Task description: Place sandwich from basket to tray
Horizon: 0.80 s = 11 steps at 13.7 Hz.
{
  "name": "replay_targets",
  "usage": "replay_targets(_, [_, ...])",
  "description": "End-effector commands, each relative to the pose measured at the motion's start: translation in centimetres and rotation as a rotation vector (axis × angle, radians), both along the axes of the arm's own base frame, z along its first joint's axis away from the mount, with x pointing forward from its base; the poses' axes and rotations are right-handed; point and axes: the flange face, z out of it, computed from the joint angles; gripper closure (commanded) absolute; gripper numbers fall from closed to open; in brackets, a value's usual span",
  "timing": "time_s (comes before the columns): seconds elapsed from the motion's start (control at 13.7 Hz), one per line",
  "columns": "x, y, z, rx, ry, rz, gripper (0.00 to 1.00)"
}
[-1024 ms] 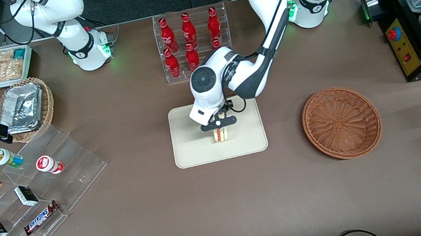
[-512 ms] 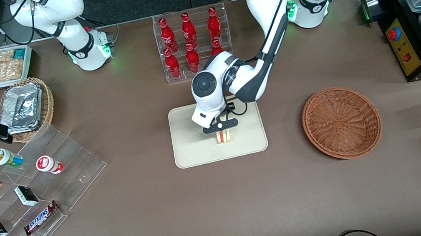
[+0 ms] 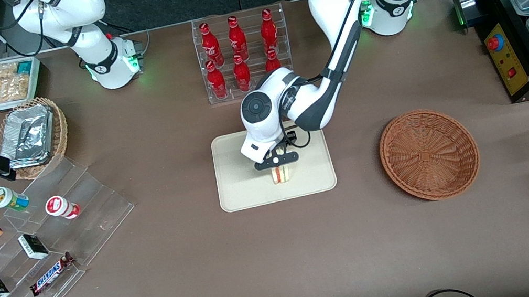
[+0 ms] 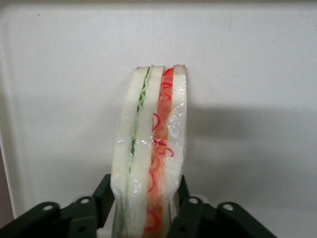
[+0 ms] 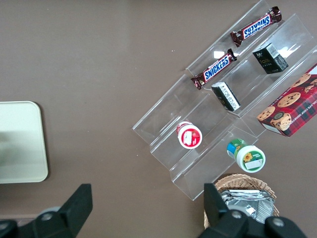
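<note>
Take the tray [image 3: 245,194] as the landmark, lying near the middle of the brown table [image 3: 211,284]. Nearest the front camera on it stands the sandwich [image 3: 280,174], upright on edge over the tray's surface, closer to the tray's near rim than to its far rim; whether its lower edge touches the tray cannot be told. The wrist camera shows pale bread layers with a green stripe and a red-orange stripe, wrapped in clear film, against the cream tray floor [image 4: 247,59].

Directly above the sandwich is the gripper [image 3: 277,163], its two black fingers [image 4: 190,213] opening at the sandwich's flat sides, releasing it. The white arm rises from there over the tray's far rim.

Beside the tray, toward the working arm's end of the table, sits the basket [image 3: 429,154], with nothing in it, well apart from the tray. Farther from the camera than the tray stands a clear rack of red bottles [image 3: 239,51].
</note>
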Motion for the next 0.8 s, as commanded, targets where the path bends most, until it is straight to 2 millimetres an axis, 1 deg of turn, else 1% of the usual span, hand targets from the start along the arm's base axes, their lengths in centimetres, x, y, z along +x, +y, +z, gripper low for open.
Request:
replay_targets(0.0, [0.1, -0.5, 0.7, 0.008, -0.019, -0.007, 0.0])
replay_targets(0.07, [0.3, -0.4, 1.2, 0.005, -0.024, 0.002, 0.0])
replay_targets(0.15, [0.4, -0.4, 2.1, 0.003, -0.029, 0.008, 0.0])
replay_targets(0.22, [0.5, -0.1, 3.4, 0.009, -0.029, 0.012, 0.0])
replay_targets(0.37, [1.6, 1.6, 6.6, 0.02, -0.022, 0.038, 0.0])
replay_targets(0.51, [3.5, 4.5, 9.4, 0.034, -0.007, 0.082, 0.0])
replay_targets(0.66, [6.4, 8.7, 11.5, 0.033, -0.006, 0.15, 0.0])
replay_targets(0.73, [7.8, 10.6, 12.1, 0.031, -0.005, 0.166, 0.0])
